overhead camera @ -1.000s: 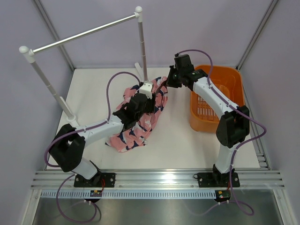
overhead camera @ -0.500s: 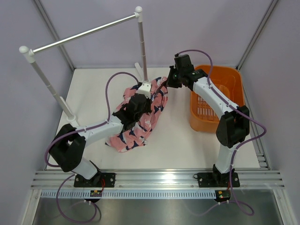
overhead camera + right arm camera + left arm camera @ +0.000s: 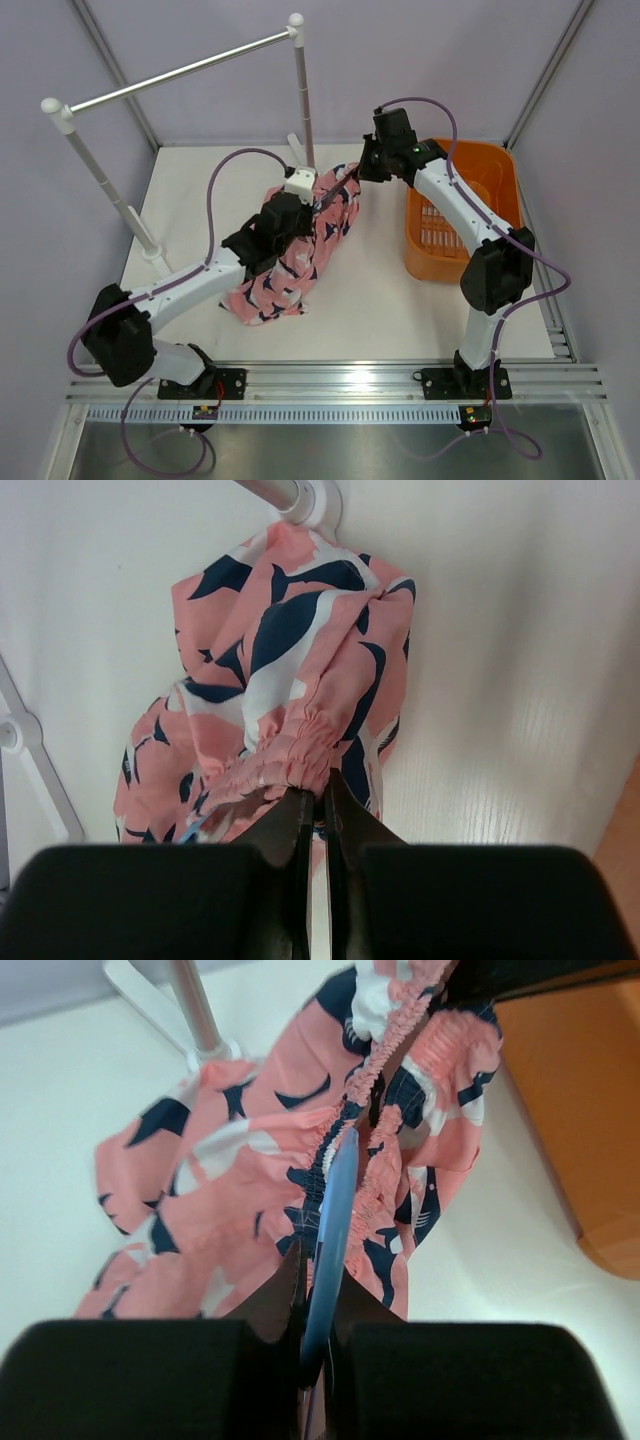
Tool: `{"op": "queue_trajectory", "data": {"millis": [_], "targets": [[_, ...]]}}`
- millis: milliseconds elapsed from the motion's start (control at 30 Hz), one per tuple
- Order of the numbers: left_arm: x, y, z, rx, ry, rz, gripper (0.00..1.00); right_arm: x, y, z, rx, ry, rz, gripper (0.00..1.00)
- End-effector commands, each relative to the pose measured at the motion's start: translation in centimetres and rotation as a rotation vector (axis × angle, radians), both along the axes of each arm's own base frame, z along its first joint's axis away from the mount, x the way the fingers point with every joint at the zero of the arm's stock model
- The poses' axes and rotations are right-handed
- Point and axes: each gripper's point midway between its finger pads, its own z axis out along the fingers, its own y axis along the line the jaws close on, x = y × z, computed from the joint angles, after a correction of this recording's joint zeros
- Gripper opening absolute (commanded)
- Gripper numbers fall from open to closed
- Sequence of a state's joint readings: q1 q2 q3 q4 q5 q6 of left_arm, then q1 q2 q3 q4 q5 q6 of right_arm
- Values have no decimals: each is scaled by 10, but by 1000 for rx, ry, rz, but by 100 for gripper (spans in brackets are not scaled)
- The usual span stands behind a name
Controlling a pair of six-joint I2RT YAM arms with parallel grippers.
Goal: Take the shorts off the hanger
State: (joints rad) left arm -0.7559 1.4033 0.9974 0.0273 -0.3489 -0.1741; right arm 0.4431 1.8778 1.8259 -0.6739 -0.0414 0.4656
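The pink shorts with navy and white shapes hang between both grippers, lower end on the table. My left gripper is shut on the light-blue hanger, whose wire runs from the jaws up into the gathered waistband. My right gripper is shut on the elastic waistband at the shorts' far right end. The shorts droop below it. A sliver of the hanger shows under the fabric. Most of the hanger is hidden in the cloth.
An orange basket stands at the right, behind the right arm; its wall shows in the left wrist view. The silver-and-white clothes rail spans the back left, one post just behind the shorts.
My left arm has swung left and drawn the hanger a little up and back. The right gripper has shifted slightly toward the back. The shorts are pulled more taut between them.
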Motion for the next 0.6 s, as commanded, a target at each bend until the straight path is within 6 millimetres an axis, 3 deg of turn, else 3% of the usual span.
{"op": "queue_trajectory", "data": {"millis": [0,67,133,167,300,400,467,500,533,567], "targets": [[-9,23,92,-88,-128,38,0,16,-11,32,-19,-76,-24,0],[-19,32,121,-121,-160,36,0,22,-17,34,-23,-76,-36,0],[-29,39,132,-125,-162,24,0,30,-18,32,-34,-66,-38,0],[-36,44,149,-150,-190,17,0,31,-18,32,-39,-63,-35,0],[-53,53,173,-172,-219,-18,0,37,-7,20,-17,-32,-8,0],[-57,50,184,-175,-225,-48,0,32,1,19,8,-32,8,0],[-62,37,187,-180,-215,-126,0,28,7,22,1,-43,24,0],[-61,31,172,-136,-160,-147,0,28,6,30,-2,-66,15,0],[-64,27,183,-147,-161,-177,0,30,1,37,-12,-83,1,0],[-65,26,175,-119,-134,-190,0,31,-2,44,-22,-101,-8,0]]}}
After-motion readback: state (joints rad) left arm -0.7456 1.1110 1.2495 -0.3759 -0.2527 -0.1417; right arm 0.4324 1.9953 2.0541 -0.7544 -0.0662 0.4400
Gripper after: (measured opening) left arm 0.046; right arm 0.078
